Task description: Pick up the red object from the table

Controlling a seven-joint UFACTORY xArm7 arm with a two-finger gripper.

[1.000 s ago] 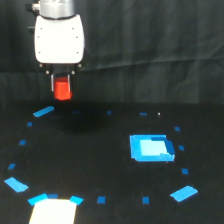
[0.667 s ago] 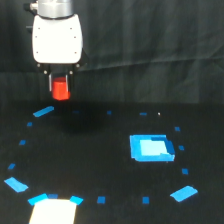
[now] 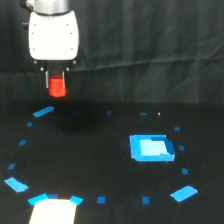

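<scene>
On my screen the table (image 3: 100, 165) is a flat black surface that fills the lower half of the exterior view, with a dark curtain (image 3: 150, 50) hanging behind its far edge. Above the far corner at the exterior view's left I see the white body of the arm (image 3: 53, 35), pointing straight down. Toward the edge at the exterior view's right lies the blue square patch (image 3: 151, 148), flat on the table and well apart from the arm. At the near edge, toward the exterior view's left, there is a pale rectangular piece (image 3: 52, 212) cut off by the bottom of the picture, with blue tape showing beside its upper corners. Small blue tape marks (image 3: 184, 193) are spread in a rough ring around the middle of the table. Under the white body the gripper (image 3: 56, 84) is in the air, and its jaws are clenched on the red object (image 3: 57, 87), one thin jaw on each side of it. The red object is lifted clear of the table, above the far corner at the exterior view's left, and its lower part sticks out below the jaws. Just below it on the table I see one slanted blue mark (image 3: 43, 112).
</scene>
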